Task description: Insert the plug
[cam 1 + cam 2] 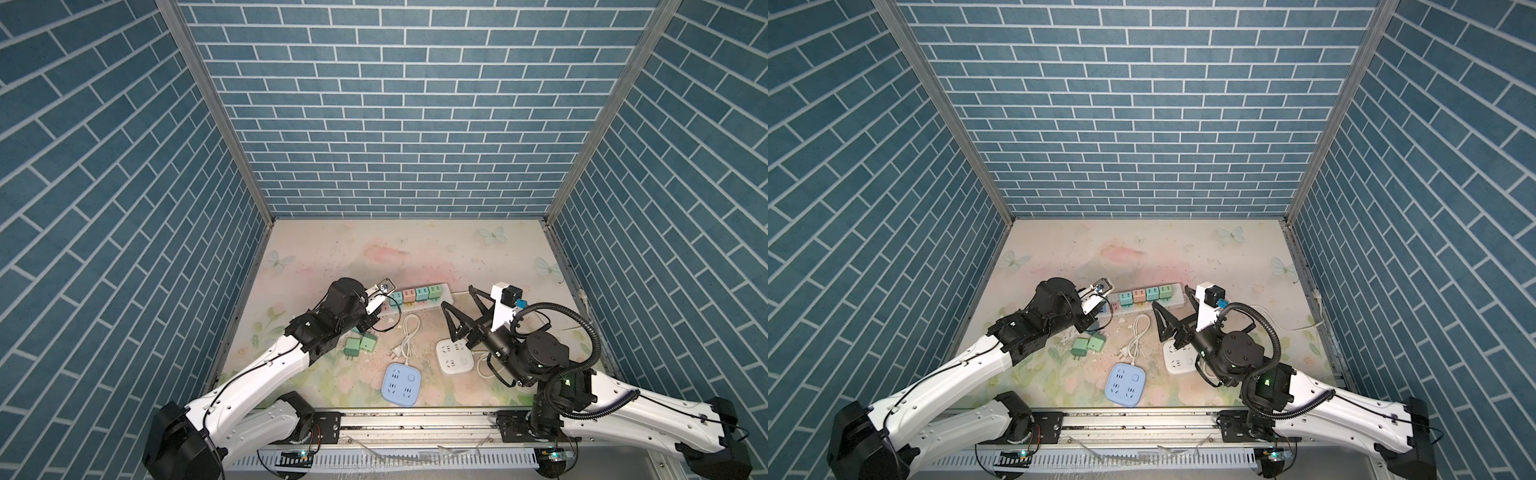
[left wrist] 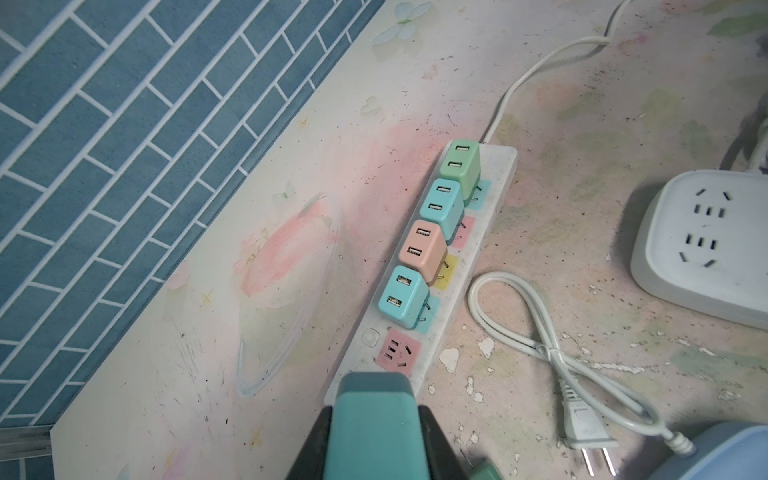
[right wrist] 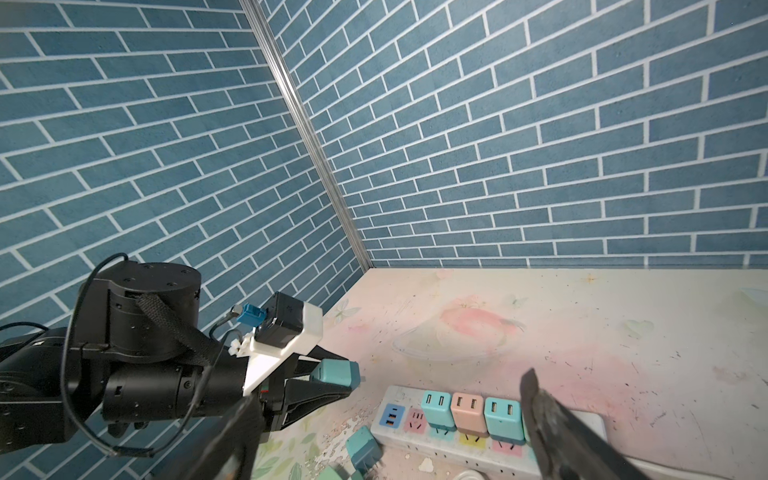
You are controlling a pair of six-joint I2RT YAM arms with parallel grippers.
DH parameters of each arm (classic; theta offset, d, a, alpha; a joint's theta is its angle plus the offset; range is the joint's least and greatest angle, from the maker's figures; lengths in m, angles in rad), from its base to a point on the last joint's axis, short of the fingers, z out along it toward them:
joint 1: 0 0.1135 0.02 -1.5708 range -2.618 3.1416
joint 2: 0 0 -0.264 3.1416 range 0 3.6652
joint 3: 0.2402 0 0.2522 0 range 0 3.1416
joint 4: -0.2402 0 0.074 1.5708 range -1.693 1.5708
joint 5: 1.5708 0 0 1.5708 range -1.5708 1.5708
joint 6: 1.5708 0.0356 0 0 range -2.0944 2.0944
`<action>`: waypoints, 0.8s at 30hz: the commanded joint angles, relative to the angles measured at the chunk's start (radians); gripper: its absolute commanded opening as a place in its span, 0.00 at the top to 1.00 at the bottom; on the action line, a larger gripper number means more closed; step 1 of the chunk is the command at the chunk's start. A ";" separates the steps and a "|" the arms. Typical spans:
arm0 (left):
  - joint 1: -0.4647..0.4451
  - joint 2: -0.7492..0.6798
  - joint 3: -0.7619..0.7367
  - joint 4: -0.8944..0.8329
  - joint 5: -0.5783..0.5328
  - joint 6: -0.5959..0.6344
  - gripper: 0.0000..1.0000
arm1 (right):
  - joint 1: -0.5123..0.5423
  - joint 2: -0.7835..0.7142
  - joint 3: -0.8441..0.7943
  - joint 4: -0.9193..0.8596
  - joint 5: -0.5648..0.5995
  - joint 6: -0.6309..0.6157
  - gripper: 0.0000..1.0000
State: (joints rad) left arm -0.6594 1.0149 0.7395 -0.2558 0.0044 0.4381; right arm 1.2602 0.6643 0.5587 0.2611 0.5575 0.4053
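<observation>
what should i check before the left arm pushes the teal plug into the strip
1. Grip: ok, the left gripper is shut on the teal plug.
2. Target: ok, the pink socket on the power strip is empty.
3. Prong alignment: cannot tell, the prongs are hidden under the plug.
4. Room beside: ok, the nearest teal adapter does not cover the socket.
5. Strip braced: not ok, the right gripper is open and holds nothing.
6. White cable: ok, it lies beside the strip, off the socket.
</observation>
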 commanded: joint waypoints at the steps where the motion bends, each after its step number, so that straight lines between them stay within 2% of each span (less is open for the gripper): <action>1: 0.003 0.002 -0.009 0.014 0.029 0.065 1.00 | -0.004 0.002 -0.005 0.022 0.033 0.041 0.01; 13: 0.003 0.085 0.037 -0.046 0.020 0.121 1.00 | -0.003 0.016 -0.014 -0.001 0.050 0.069 0.01; 17: 0.003 0.136 0.070 -0.084 -0.007 0.133 1.00 | -0.003 -0.003 0.011 -0.111 0.102 0.087 0.01; 20: 0.003 0.169 0.092 -0.098 -0.006 0.144 1.00 | -0.004 -0.050 -0.013 -0.128 0.170 0.040 0.01; 24: 0.003 0.226 0.139 -0.142 -0.004 0.164 1.00 | -0.011 -0.133 -0.125 -0.021 0.193 -0.147 0.01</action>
State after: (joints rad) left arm -0.6594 1.2163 0.8322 -0.3527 0.0021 0.5755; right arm 1.2568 0.5827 0.5030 0.1875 0.6891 0.3847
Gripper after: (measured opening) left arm 0.312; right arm 0.989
